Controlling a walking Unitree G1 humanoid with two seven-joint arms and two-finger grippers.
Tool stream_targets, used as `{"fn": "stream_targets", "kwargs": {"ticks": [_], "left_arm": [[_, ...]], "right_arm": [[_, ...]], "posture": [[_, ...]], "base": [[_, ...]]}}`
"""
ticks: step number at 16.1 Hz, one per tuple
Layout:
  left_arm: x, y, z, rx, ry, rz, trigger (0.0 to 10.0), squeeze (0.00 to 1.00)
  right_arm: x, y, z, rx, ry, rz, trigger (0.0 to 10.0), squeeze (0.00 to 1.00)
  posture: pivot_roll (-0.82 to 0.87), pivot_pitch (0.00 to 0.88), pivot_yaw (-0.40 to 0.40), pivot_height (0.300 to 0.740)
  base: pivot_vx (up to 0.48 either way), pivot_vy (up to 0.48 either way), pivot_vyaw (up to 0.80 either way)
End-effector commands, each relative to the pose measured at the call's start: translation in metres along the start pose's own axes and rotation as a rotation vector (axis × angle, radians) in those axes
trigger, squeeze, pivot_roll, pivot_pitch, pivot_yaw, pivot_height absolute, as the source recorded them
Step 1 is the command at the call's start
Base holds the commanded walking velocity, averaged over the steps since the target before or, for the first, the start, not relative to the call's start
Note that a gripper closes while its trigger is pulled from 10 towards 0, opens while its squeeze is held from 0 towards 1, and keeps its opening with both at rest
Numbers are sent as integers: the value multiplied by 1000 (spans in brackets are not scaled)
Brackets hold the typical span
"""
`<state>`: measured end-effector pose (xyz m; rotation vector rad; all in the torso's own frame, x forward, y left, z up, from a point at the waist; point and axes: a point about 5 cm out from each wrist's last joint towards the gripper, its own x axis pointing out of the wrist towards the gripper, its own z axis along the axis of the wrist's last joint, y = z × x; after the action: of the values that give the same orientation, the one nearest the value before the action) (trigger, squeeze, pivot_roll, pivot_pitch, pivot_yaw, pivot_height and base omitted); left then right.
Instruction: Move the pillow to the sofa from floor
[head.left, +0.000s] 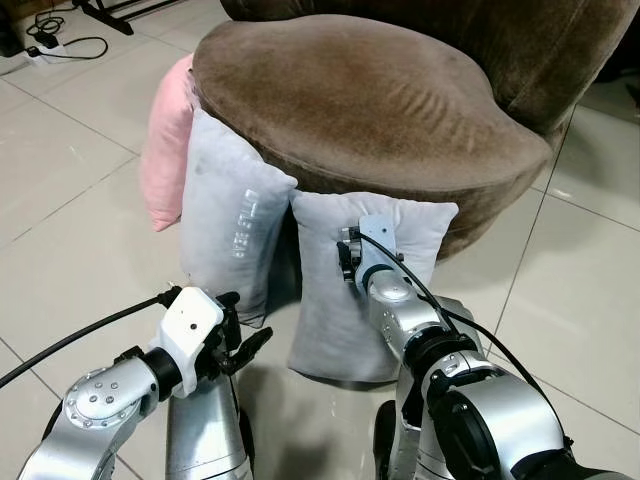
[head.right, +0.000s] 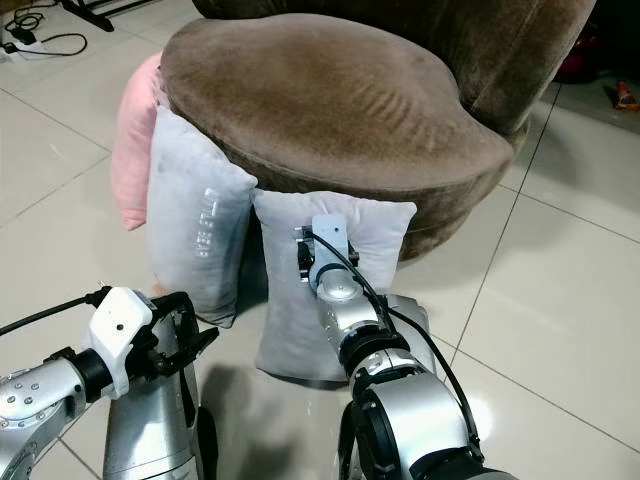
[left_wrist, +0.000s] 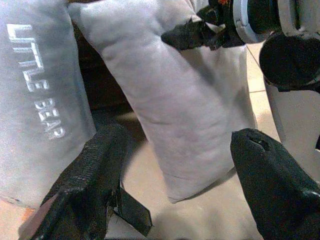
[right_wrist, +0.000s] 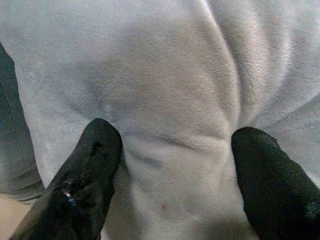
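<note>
Pillows number three: two grey, one pink (head.left: 165, 150); my right claw (right_wrist: 170, 150), spread, presses the grey pillow (head.left: 340, 300); my left claw (left_wrist: 175, 185) hangs spread.

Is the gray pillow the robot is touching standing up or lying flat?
Standing up. The gray pillow stands on end on the floor, leaning against the brown sofa, with the right pincer pressing its front.

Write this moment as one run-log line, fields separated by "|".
right gripper: open, pressed into grey pillow | left gripper: open, apart | pillow: on floor, leaning on sofa
</note>
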<state>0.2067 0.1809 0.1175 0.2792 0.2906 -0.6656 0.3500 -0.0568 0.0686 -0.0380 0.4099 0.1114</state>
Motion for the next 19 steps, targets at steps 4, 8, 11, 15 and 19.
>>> {"fn": "stream_targets", "kwargs": {"ticks": [4,8,11,15,19], "left_arm": [[3,-7,3,0,0,-40,10000,0],[5,-6,4,0,-4,-39,10000,0],[8,-8,5,-2,-11,-42,10000,0],[9,-8,5,-6,-13,-41,10000,0],[15,-9,4,-9,-22,-29,10000,0]], "right_arm": [[-1,-3,-11,10,46,-2,0,0],[0,-3,-7,19,36,7,0,0],[1,-3,-4,19,27,12,0,0],[1,-2,-2,24,23,20,0,0],[1,1,2,9,3,76,0,0]], "posture": [[115,200,0,341],[111,188,0,341],[108,183,-4,341],[99,167,-11,341],[87,143,-24,341]], "base": [[0,0,0],[0,0,0],[0,0,0],[0,0,0],[0,0,0]]}}
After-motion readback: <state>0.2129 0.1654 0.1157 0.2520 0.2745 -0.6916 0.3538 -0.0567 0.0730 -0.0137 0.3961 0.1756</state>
